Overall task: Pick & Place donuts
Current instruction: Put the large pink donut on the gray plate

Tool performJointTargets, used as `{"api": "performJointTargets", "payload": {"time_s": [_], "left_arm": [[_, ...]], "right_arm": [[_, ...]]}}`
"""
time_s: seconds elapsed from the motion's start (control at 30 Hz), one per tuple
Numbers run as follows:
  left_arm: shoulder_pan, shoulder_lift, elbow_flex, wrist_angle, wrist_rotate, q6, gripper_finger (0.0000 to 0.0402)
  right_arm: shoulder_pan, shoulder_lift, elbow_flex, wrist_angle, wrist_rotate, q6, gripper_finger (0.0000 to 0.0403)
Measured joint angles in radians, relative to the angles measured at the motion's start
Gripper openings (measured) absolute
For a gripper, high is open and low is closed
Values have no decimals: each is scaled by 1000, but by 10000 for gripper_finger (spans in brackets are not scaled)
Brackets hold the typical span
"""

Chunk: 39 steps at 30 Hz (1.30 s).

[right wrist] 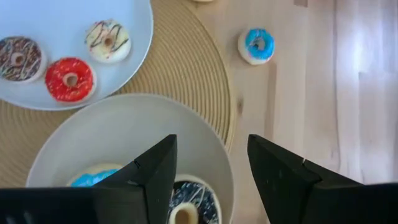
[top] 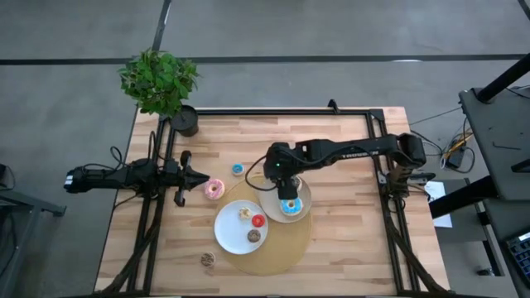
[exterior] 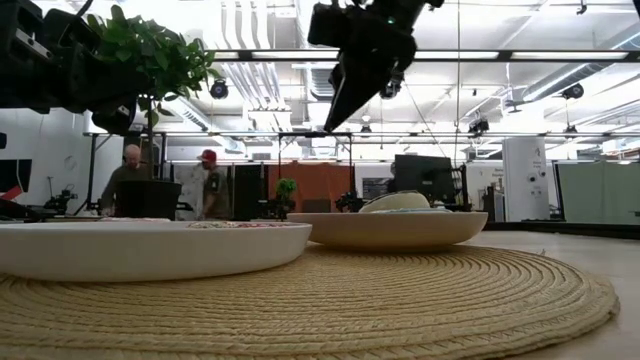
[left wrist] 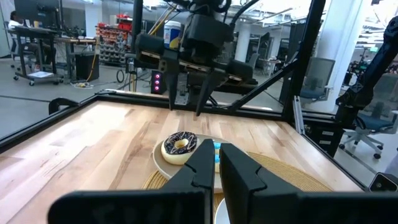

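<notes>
My right gripper [right wrist: 211,171] hangs open, tilted downward, over a beige plate [right wrist: 130,121] that bears a blue-sprinkled donut [right wrist: 93,179] and a chocolate donut [right wrist: 186,210]; nothing is between its fingers. A white plate [top: 228,232] carries mini cream [top: 245,213], red [top: 258,221] and brown [top: 253,236] donuts. On the bare table lie a pink donut [top: 214,189], a mini blue donut [top: 238,170] and one more brown donut [top: 208,260]. My left gripper [left wrist: 217,168] is shut and level at the table's left side, short of the pink donut.
Both plates rest on a round woven mat [top: 286,248] in the middle near part of the table. A potted plant [top: 161,87] stands at the far left corner. A black frame [top: 273,112] runs along the table's far and side edges. People stand in the room beyond.
</notes>
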<state>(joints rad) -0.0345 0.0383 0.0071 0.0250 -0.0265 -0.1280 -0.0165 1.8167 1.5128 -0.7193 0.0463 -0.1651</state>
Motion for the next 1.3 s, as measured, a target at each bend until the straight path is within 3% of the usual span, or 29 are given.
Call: {"api": "performJointTargets", "payload": {"time_s": [0.3, 0.77, 1.2, 1.3], "left_arm": [[0, 0, 0, 0, 0, 0, 0], [0, 0, 0, 0, 0, 0, 0], [0, 0, 0, 0, 0, 0, 0], [0, 0, 0, 0, 0, 0, 0]], "right_arm": [[-18, 52, 69, -10, -55, -32, 216], [-67, 134, 151, -3, -55, -75, 270], [-118, 242, 295, 24, -115, -109, 270], [-126, 254, 297, 48, -169, -108, 267]]}}
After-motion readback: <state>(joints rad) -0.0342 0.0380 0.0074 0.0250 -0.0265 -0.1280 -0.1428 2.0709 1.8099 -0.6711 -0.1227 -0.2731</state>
